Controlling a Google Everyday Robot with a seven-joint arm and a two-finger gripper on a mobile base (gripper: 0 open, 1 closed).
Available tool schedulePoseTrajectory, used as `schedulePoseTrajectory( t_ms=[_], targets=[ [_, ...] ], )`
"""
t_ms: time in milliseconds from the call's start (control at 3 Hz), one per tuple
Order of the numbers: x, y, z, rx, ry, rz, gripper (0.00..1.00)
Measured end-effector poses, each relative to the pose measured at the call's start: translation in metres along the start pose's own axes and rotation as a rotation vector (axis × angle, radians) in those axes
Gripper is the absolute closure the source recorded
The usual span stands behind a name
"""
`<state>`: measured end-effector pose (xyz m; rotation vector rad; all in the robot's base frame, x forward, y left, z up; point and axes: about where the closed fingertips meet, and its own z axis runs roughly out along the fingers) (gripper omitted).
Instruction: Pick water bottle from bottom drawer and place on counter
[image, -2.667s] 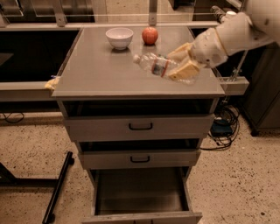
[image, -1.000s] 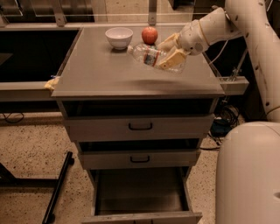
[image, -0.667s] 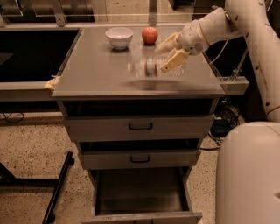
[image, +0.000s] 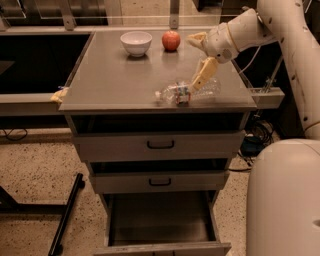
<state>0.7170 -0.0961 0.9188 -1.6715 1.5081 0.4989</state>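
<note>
Since a second ago the water bottle (image: 187, 91) has left my grip and come to rest on its side on the counter (image: 120, 75), at about 4 o'clock from the middle of the top and close to the front edge, with its white cap pointing toward 9 o'clock and the red of its label facing the camera. From the single camera view, my gripper (image: 192, 61) hangs over the right part of the counter, at about 2 o'clock from the middle, with its two yellow fingers (image: 204, 72) spread wide apart and nothing between them. One finger points toward 9 o'clock, the other slants down toward 7 o'clock, and its tip overlaps the bottle's body; I cannot tell whether it touches. At the back of the counter a white bowl (image: 136, 42) stands at 11 o'clock and a red apple (image: 171, 40) just beside it at 1 o'clock, both well apart from the bottle. Below, the two black-handled drawers (image: 160, 145) sit nearly flush, while the bottom drawer (image: 160, 220) is pulled out, showing a bare grey interior
</note>
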Motion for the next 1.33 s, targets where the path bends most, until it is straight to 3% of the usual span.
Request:
schedulePoseTrajectory(
  t_ms=[333, 667, 1000, 1333],
  targets=[
    [0.014, -0.004, 0.009, 0.014, 0.092, -0.085, 0.00],
    [0.043, -0.008, 0.027, 0.016, 0.276, -0.207, 0.00],
    [0.060, -0.004, 0.035, -0.002, 0.318, -0.210, 0.00],
    [0.060, -0.004, 0.035, -0.002, 0.318, -0.210, 0.00]
  ],
)
